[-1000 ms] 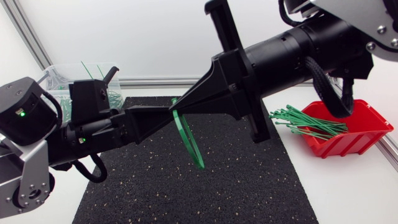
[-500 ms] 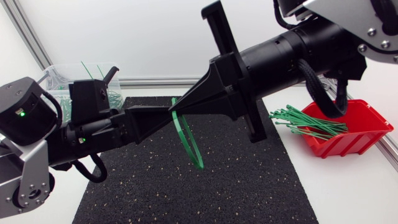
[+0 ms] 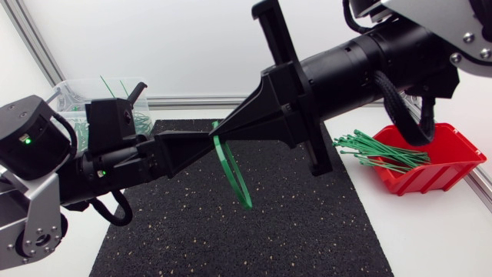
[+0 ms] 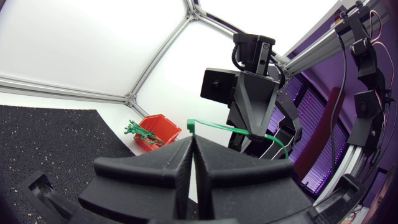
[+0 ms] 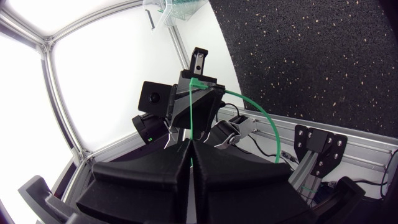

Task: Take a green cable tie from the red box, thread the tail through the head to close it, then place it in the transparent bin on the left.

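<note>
Above the black mat (image 3: 292, 223), my left gripper (image 3: 204, 141) and my right gripper (image 3: 224, 132) meet tip to tip. Both are shut on one green cable tie (image 3: 237, 174), which hangs below them in a curved loop. In the left wrist view the tie (image 4: 217, 127) runs from my shut left gripper (image 4: 193, 139) to the right gripper (image 4: 256, 118) ahead. In the right wrist view the tie (image 5: 258, 116) arcs from my shut right gripper (image 5: 191, 145) to the left gripper (image 5: 199, 92). The red box (image 3: 446, 165) holds several green ties (image 3: 377, 150). The transparent bin (image 3: 77, 92) stands behind the left arm.
The red box (image 4: 163, 132) lies on the white table beside the mat's right edge. The transparent bin (image 5: 180, 9) with several green ties sits at the table's far left corner. A metal frame rail (image 3: 192, 101) runs along the table's back.
The right arm shifted slightly to the left and came back. The left arm and the tie's loop stay where they were.
</note>
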Tool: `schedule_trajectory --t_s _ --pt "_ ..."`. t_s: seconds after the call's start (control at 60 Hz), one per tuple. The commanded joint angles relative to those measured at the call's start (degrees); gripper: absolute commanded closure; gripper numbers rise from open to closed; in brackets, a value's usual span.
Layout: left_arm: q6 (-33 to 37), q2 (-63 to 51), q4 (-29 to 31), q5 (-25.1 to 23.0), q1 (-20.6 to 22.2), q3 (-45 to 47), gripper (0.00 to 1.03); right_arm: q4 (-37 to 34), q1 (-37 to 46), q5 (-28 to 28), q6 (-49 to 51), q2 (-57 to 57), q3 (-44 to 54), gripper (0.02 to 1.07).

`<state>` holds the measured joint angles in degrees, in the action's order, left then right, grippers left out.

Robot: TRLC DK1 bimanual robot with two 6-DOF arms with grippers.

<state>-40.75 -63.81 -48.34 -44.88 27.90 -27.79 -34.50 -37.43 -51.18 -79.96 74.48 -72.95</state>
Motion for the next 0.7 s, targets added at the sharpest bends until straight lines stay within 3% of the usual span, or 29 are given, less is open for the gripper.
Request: schedule_trajectory --t_s 0.0,0.683 --pt "-0.7 -0.6 -1.0 0.0 -0.4 -0.2 1.00 0.0 -0.4 -0.1 -1.8 -0.9 1.6 1.01" --pt "-0.6 -1.1 -1.0 -0.1 -0.1 -0.1 1.00 0.4 -1.1 0.1 -1.9 -0.8 1.6 1.01"
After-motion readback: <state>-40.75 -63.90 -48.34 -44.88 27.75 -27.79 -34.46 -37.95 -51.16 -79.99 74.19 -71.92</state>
